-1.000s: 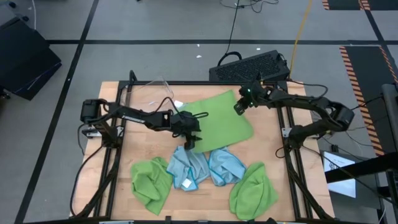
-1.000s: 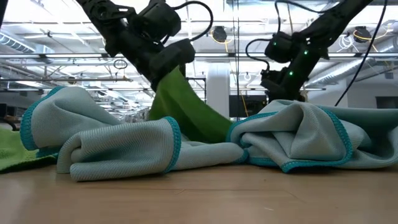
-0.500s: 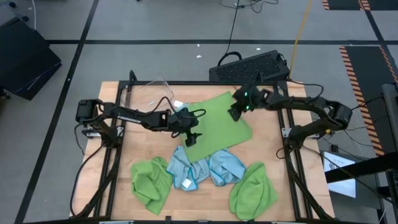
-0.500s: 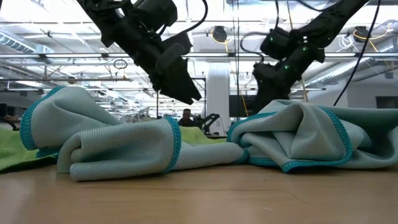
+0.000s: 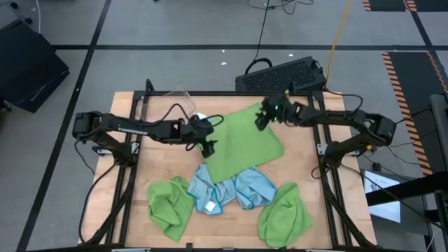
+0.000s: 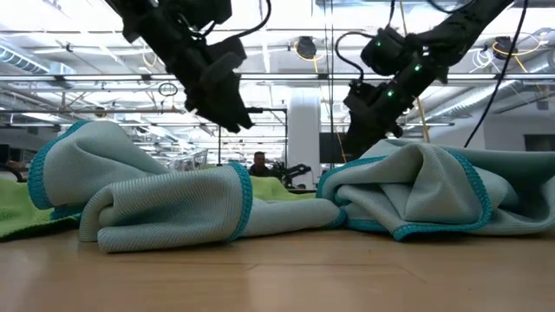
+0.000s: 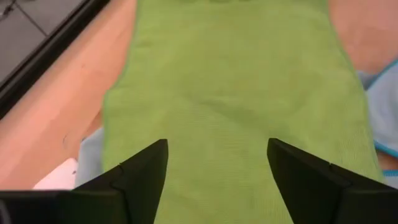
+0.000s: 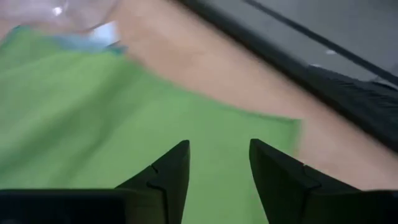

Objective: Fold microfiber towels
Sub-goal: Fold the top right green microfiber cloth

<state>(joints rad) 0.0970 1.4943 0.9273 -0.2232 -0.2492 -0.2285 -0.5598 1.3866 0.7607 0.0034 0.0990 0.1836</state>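
Wooden table (image 5: 161,168) seen from above, with 2 dark robot arms reaching in from either side toward a lime green towel (image 5: 241,140) spread flat near the middle and far side of the table. The left gripper (image 5: 208,147) hovers over the near left edge of this flat towel; its wrist camera shows the 2 fingers (image 7: 146,168) spread apart with only green cloth below them and nothing pinched. The right gripper (image 5: 261,120) sits above the towel's far right corner; its fingers (image 8: 166,171) stand apart too, with green cloth under the gap and no hold on it. Along the near edge of the table lies a row of crumpled towels: a green one (image 5: 170,203) at the left, 2 light blue ones (image 5: 210,189) (image 5: 252,187) bunched together in the middle and overlapping the near edge of the flat towel, and another green one (image 5: 285,213) at the right. In the table-level view the 2 blue towels (image 6: 165,208) (image 6: 434,195) fill the foreground, showing teal stitched edges, and both grippers (image 6: 227,108) (image 6: 364,108) hang above and behind them. A clear plastic bin (image 5: 168,105) stands at the far left corner, and a dark box (image 5: 280,75) lies just beyond the far edge.
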